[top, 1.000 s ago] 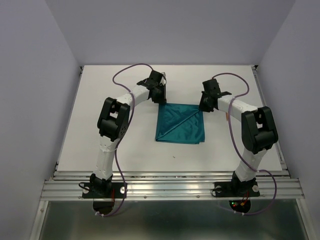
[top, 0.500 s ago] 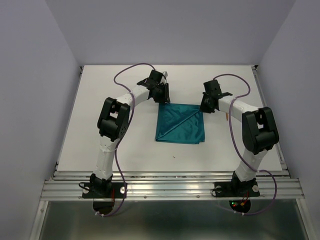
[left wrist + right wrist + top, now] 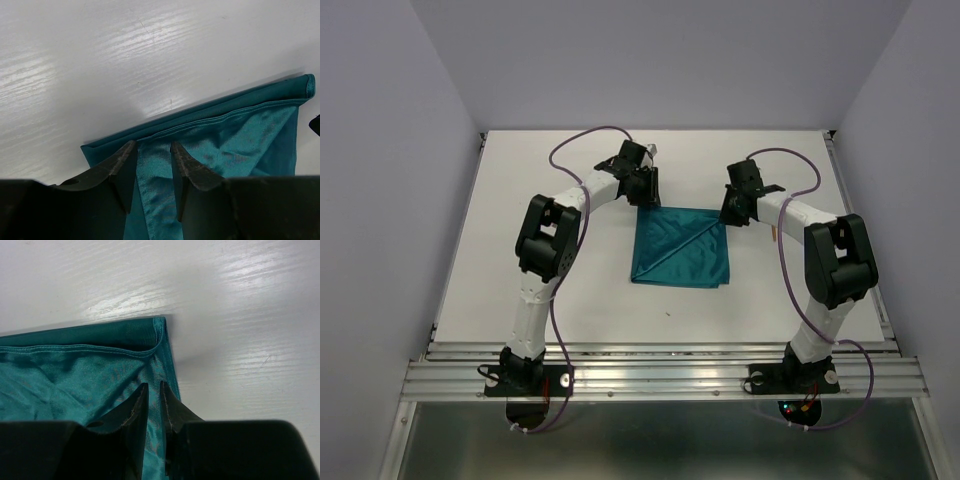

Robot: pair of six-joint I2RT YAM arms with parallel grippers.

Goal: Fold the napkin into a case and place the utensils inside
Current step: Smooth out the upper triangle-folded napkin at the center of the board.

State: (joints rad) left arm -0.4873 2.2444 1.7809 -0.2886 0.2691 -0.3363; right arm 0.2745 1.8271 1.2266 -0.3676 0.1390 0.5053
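**Napkin** (image 3: 680,247). Teal cloth, folded to a flat, near-square packet. A diagonal flap edge runs from its far right corner toward its near left. It lies flat on the table (image 3: 510,230), mid-width, between the two arms.

**Progress (judged).** Folding is part done. Both wrist views show doubled layers along the far edge. The packet is broader than a narrow case, so at least one more fold seems due. Nothing sits inside it.

**Utensil.** One thin orange sliver (image 3: 775,235) shows just beside the right forearm, right of the napkin and apart from it. It is probably a utensil but too small to say which. The second is not visible. Insertion has not begun.

**Left gripper** (image 3: 152,147). At the napkin's far left corner, tips over the cloth just inside the folded far edge. The jaws are spread, with a strip of teal showing in the gap. Nothing is pinched.

**Right gripper** (image 3: 153,386). At the far right corner, tips over the cloth just inside the right edge. The jaws are only slightly parted, leaving a slim gap with teal behind it. No cloth appears gripped. Whether the tips touch the cloth cannot be told.

**Outstanding.** Closing fold or folds to narrow the packet, then both utensils fetched and slid in.
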